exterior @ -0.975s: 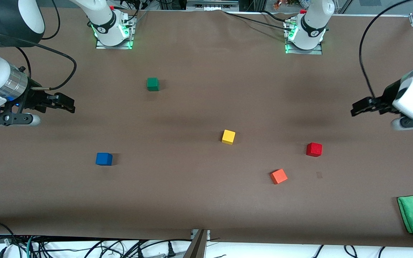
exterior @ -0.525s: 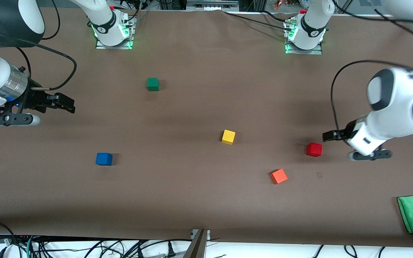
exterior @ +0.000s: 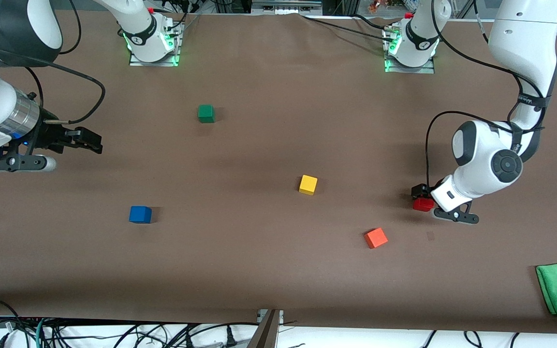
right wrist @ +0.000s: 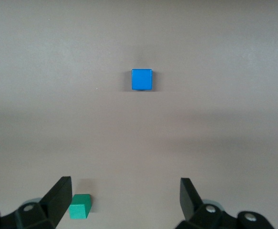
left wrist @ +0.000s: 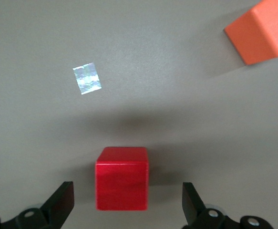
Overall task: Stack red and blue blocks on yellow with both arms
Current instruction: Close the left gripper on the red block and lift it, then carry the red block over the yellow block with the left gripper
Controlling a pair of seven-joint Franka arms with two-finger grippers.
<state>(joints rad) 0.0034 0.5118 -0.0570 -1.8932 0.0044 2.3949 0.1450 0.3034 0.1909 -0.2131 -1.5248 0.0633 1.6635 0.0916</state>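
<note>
Left gripper (left wrist: 124, 207): spread wide, red block (left wrist: 122, 178) below its fingers, untouched.
Right gripper (right wrist: 122, 205): waiting, parted, holding nothing.

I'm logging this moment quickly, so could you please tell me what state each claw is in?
Left claw: open, fingers above the red block, not gripping.
Right claw: open, empty, waiting at its table end.

Looks like a robotics lab: arm bases (exterior: 152, 46) bolted to a brown-covered table (exterior: 259, 270), cables (exterior: 114, 333) everywhere.
</note>
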